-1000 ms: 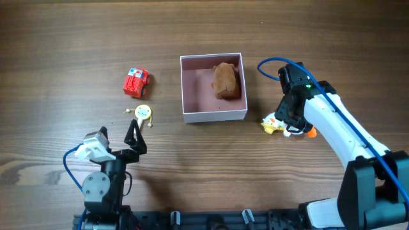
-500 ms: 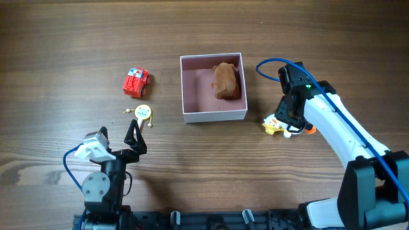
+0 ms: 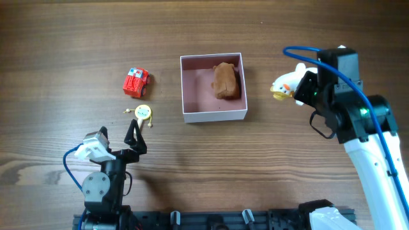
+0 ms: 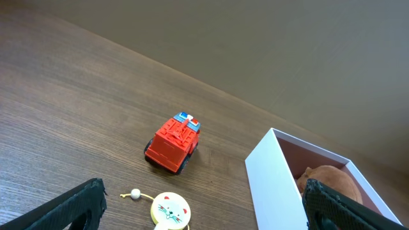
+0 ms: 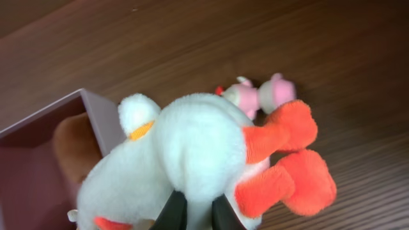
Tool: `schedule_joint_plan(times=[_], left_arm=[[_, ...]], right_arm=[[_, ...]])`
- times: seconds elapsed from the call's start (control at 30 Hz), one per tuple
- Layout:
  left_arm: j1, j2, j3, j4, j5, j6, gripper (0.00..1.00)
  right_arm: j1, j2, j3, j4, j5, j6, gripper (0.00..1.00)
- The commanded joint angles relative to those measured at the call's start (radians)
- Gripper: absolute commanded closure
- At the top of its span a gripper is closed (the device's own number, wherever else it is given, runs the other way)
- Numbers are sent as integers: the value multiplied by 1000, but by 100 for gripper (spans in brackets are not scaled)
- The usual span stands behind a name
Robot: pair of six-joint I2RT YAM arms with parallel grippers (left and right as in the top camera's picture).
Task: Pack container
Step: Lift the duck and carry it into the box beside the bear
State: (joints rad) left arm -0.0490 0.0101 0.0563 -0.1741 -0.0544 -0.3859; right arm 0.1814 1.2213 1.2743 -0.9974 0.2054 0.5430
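Table (image 3: 64,38) with container (image 3: 214,115), red truck (image 3: 135,82)
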Motion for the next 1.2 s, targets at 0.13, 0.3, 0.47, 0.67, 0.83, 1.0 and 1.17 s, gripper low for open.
schedule_joint_plan(times=[0.13, 0.3, 0.47, 0.67, 0.83, 1.0, 1.17], left_arm=[[8, -3, -5, 5, -6, 19, 0], [8, -3, -5, 5, -6, 19, 0], [8, -3, -5, 5, -6, 19, 0], [8, -3, -5, 5, -6, 19, 0], [8, -3, -5, 5, -6, 19, 0], [8, -3, -5, 5, -6, 19, 0], [8, -3, -5, 5, -6, 19, 0]], right_arm=[[104, 48, 10, 78, -158, 42, 96], [267, 99, 10, 153, -111, 115, 96], [364, 201, 9, 213, -90, 145, 96], [405, 364, 9, 309, -90, 167, 96], [405, 419, 9, 321, -77, 183, 96], [405, 433, 9, 332, -63, 224, 96], [405, 463, 9, 324, -63, 263, 96]])
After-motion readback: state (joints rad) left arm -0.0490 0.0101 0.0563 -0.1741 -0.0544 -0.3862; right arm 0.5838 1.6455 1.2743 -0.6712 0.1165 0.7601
